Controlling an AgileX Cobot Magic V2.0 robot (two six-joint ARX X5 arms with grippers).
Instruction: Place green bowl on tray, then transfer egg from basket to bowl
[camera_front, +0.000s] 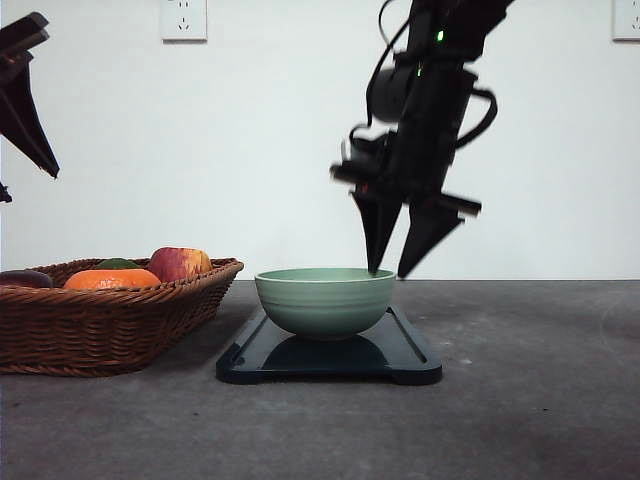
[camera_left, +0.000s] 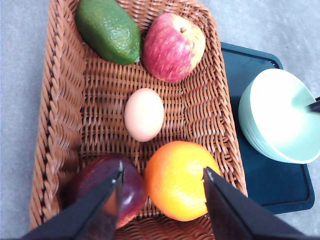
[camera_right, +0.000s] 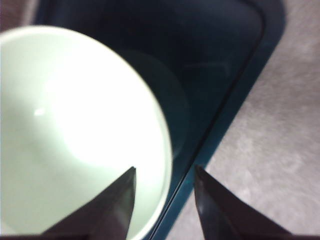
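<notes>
The green bowl (camera_front: 325, 300) stands upright on the black tray (camera_front: 405, 362) at mid-table. My right gripper (camera_front: 392, 272) is open at the bowl's right rim, one finger inside and one outside, as the right wrist view shows over the bowl (camera_right: 75, 130) and tray (camera_right: 220, 60). The pale egg (camera_left: 144, 114) lies in the middle of the wicker basket (camera_left: 60, 115), which sits left of the tray (camera_left: 260, 170). High above the basket, my left gripper (camera_left: 162, 172) hangs open and holds nothing. The bowl (camera_left: 280, 117) is empty.
Around the egg the basket (camera_front: 100, 320) holds a red apple (camera_left: 173, 47), a green avocado (camera_left: 107, 30), an orange (camera_left: 177, 180) and a dark red fruit (camera_left: 107, 187). Bare grey table (camera_front: 530, 380) stretches right of the tray.
</notes>
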